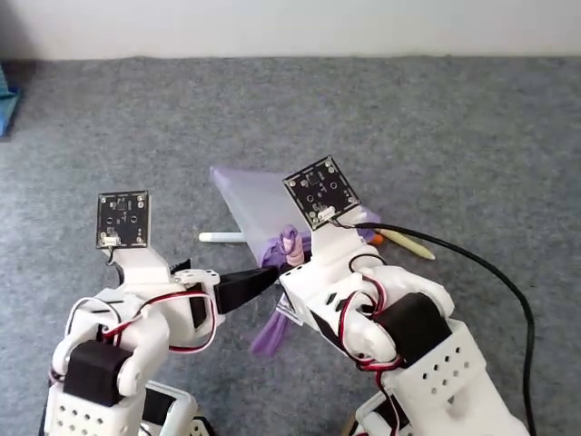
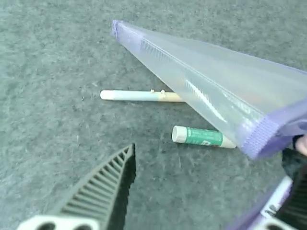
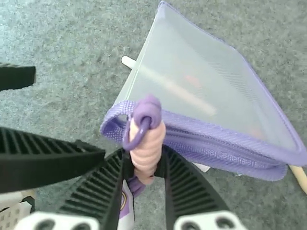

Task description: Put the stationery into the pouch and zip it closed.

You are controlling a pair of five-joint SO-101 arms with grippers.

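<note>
The pouch is tipped up with its zip end raised towards me and its long axis running away across the mat. The pen and glue stick lie outside it, on the mat beneath. My right gripper is clamped on the zip pull. My left gripper, jaws spread, sits just beside that corner, so I judge it nearer the pen.

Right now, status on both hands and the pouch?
Right hand shut on zipper pull, pouch lifted. Left hand open beside it. Pen, glue stick on table, outside pouch.
</note>
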